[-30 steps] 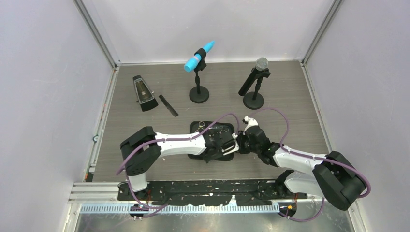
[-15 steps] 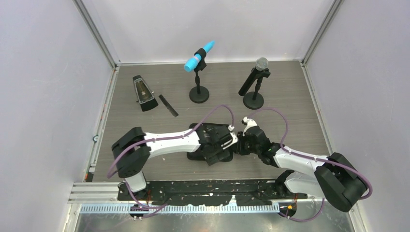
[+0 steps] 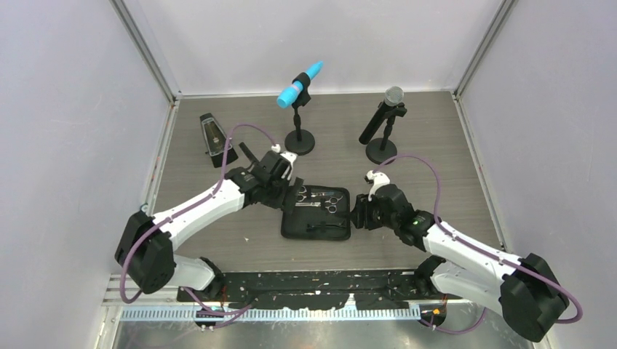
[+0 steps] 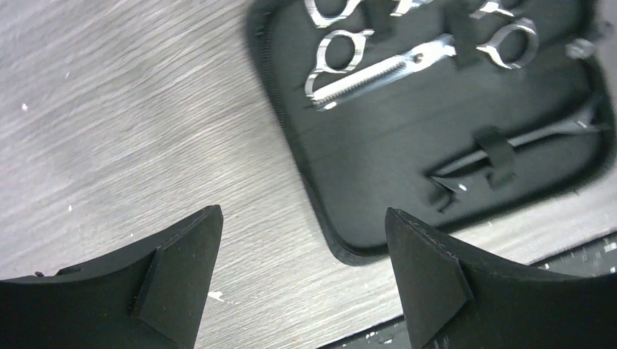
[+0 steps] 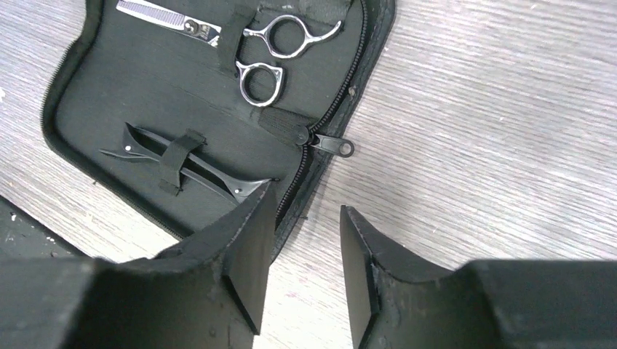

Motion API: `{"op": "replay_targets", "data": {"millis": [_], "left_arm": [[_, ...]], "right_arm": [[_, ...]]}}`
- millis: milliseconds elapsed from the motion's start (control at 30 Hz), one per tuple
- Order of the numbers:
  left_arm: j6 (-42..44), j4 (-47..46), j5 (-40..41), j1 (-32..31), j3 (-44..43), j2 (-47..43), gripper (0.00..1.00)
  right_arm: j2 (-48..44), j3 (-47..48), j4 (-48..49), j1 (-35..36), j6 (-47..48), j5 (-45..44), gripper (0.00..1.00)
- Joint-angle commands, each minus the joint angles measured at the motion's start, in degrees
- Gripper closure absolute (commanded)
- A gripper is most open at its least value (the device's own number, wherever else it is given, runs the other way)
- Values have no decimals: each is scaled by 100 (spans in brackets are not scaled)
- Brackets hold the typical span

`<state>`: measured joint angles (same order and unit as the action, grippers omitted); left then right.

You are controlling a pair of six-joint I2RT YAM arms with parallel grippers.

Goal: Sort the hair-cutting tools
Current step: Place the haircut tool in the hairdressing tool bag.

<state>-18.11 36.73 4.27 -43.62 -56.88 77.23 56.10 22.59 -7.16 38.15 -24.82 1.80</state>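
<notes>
A black zip case (image 3: 291, 218) lies open on the table. Two silver scissors (image 3: 320, 198) are strapped in its far half, also shown in the left wrist view as the scissors (image 4: 378, 64). Two thin black hair clips (image 5: 182, 163) sit under a loop in the near half. The black comb (image 3: 244, 150) lies on the table beside the metronome, partly hidden by my left arm. My left gripper (image 3: 280, 195) hovers at the case's far-left corner, open and empty. My right gripper (image 5: 305, 247) is open at the case's right edge by the zip pull (image 5: 331, 145), holding nothing.
A black pyramid metronome (image 3: 215, 137) stands at the far left. A blue microphone (image 3: 298, 86) and a black microphone (image 3: 383, 120) stand on round-based stands at the back. A black strip (image 3: 305, 280) runs along the table's near edge.
My left gripper has opened and swung off the case toward the far left. My right gripper has opened its jaws at the case's right edge. The case's inside is now uncovered.
</notes>
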Motion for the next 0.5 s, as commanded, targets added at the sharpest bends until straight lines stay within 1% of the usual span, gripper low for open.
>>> {"op": "replay_targets", "data": {"millis": [0, 133, 200, 267, 367, 467], "left_arm": [[-719, -145, -166, 410, 154, 250, 15], [-1023, -122, -222, 449, 77, 763, 19], [-1287, -71, -213, 459, 44, 1082, 22], [-1658, -87, -310, 459, 78, 1281, 31], [-2201, -68, -400, 455, 159, 1452, 47], [-2628, -209, -762, 406, 293, 1368, 55]], "right_arm": [[-257, 342, -439, 34, 299, -163, 51], [-400, 353, -480, 34, 250, -163, 47], [-480, 346, -503, 34, 222, -358, 46], [-582, 320, -542, 34, 194, -464, 46], [-753, 299, -609, 34, 190, -594, 45], [-864, 334, -707, 34, 197, -648, 45]]}}
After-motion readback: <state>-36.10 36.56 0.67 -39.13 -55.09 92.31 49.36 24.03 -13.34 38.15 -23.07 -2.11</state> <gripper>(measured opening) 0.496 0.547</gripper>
